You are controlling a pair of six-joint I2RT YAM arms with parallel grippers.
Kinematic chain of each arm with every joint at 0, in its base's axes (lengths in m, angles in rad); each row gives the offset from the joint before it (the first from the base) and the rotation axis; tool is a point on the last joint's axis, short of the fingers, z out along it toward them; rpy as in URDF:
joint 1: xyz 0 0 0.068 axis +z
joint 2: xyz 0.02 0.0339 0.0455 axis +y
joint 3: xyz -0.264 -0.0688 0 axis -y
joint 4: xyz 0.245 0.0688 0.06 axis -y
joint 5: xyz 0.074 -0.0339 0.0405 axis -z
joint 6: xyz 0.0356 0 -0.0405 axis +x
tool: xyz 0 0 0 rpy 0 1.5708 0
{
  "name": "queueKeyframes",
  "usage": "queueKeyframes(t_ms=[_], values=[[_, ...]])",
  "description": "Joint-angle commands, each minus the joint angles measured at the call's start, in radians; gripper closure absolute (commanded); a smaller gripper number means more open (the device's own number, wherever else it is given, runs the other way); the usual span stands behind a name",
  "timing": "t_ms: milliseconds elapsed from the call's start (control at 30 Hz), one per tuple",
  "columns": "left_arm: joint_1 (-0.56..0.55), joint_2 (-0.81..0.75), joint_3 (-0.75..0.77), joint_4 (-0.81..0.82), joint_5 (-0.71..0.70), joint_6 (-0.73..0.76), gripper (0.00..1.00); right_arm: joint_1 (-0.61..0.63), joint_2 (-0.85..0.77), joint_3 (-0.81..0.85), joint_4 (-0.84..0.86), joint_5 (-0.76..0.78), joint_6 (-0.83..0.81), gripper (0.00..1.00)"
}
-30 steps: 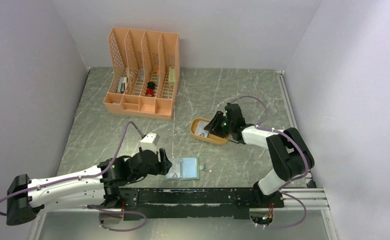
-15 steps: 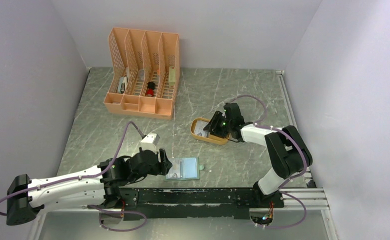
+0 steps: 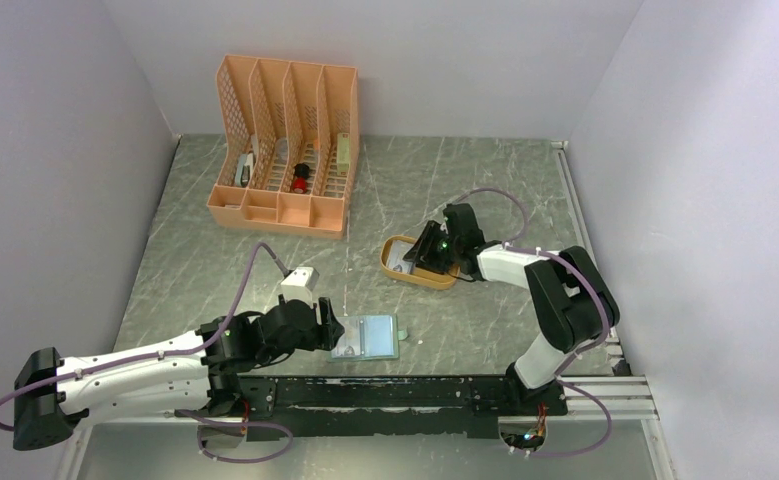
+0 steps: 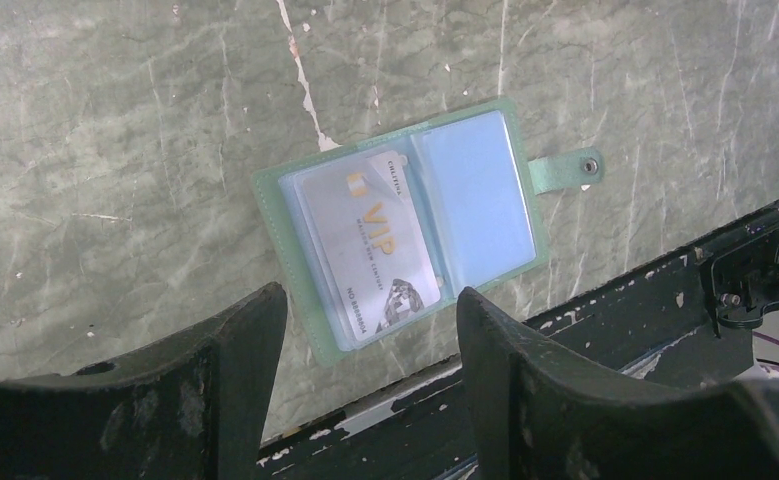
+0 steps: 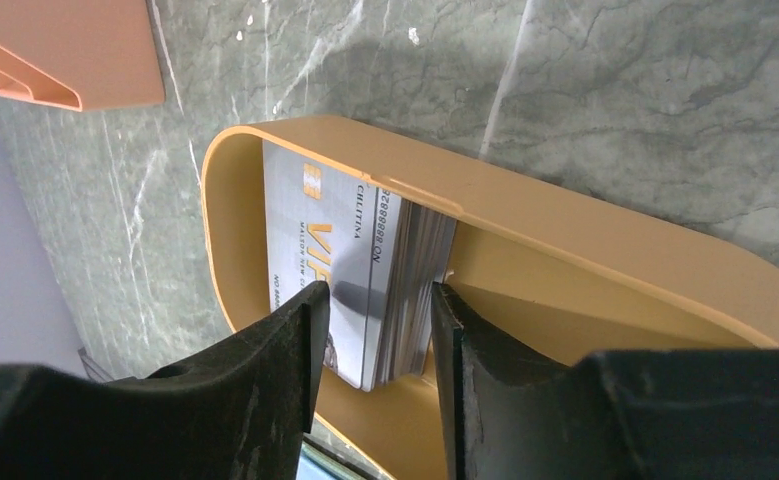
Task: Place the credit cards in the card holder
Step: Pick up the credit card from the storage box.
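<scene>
While the open card holder (image 4: 485, 200) lies flat just beyond the left gripper's (image 4: 370, 300) widely spread fingers, untouched, the right gripper (image 5: 373, 300) reaches into the yellow tray (image 5: 615, 240), fingers parted, with the stacked credit cards (image 5: 355, 240) showing between their tips.

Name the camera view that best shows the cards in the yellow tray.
Right wrist: the stacked cards sit close up inside the tray, print legible, at the right gripper. Top external shows only a pale sliver there; left wrist misses them.
</scene>
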Motion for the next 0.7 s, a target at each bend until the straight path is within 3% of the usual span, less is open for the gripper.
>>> queueKeyframes(t_ms=[0, 367, 667], values=[[0.002, 0.006, -0.002, 0.033, 0.012, 0.003, 0.32, 0.009, 0.028, 0.013, -0.002, -0.024, 0.003, 0.55], [0.002, 0.006, -0.004, 0.034, 0.011, 0.005, 0.32, 0.013, 0.029, 0.008, 0.047, -0.074, 0.010, 0.58], [0.002, 0.001, 0.005, 0.017, 0.001, 0.009, 0.32, 0.011, -0.043, 0.055, -0.096, 0.034, -0.028, 0.44]])
